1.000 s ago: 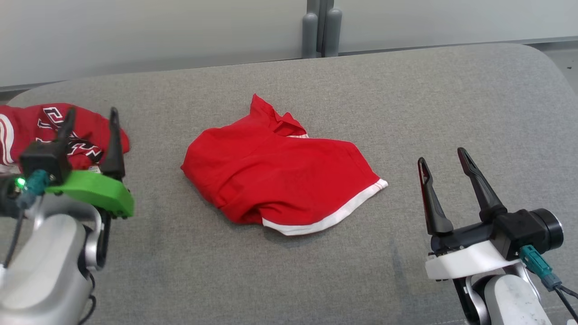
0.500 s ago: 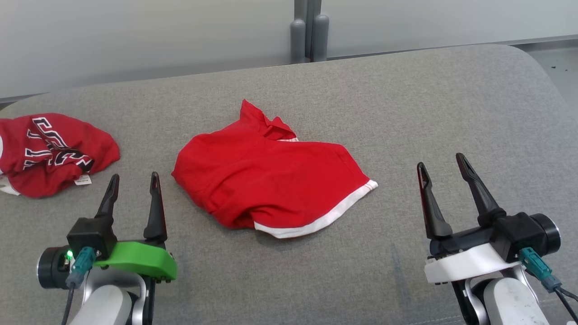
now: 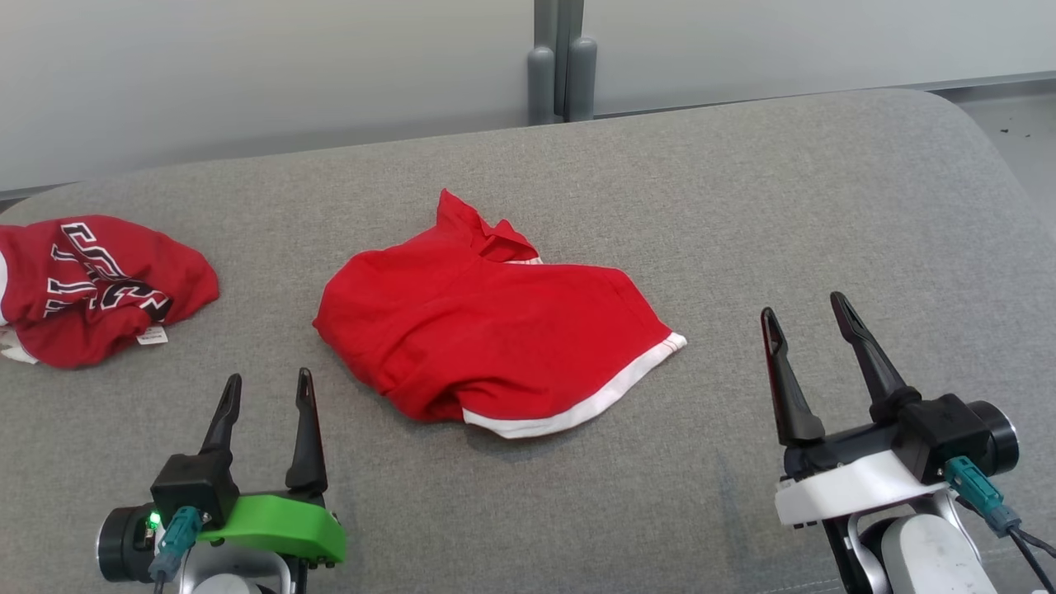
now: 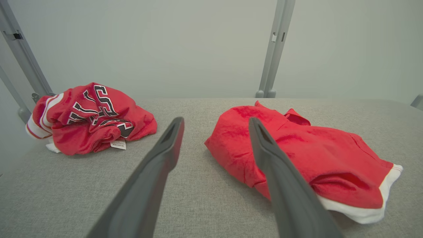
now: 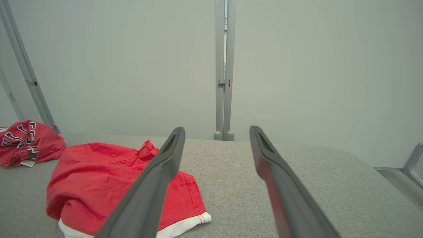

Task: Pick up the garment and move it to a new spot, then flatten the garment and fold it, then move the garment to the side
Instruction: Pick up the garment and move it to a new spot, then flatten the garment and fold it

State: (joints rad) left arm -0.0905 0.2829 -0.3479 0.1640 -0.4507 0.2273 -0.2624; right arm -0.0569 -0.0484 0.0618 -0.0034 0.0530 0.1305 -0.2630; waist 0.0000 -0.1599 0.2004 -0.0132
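Red and bunched, with black-and-white letters across its folds, the lettered garment (image 3: 107, 289) lies at the left edge of the grey padded surface (image 3: 784, 190). It is heaped and well apart from everything else, so you can fairly read it as out of play. Next comes your left gripper (image 3: 269, 376), low at the near edge with its fingers pointing toward the far edge. Its jaws are spread wide with nothing between them, and the tips are clear of any cloth. The left wrist view looks between those fingers at bare fabric, with one garment to either side. At the middle of the surface lies the plain red garment (image 3: 487, 338), rumpled and half doubled over itself, its collar turned toward the far edge and its white-trimmed hem toward the near right. It sits between your two arms, so it is most likely the piece to pick up, and no step on it looks begun. Your right gripper (image 3: 803, 305) waits near the right of the near edge, jaws equally wide, empty and touching nothing. It stands off from the white hem. The right tool looks parked while the left is still moving, and either one can reach in.
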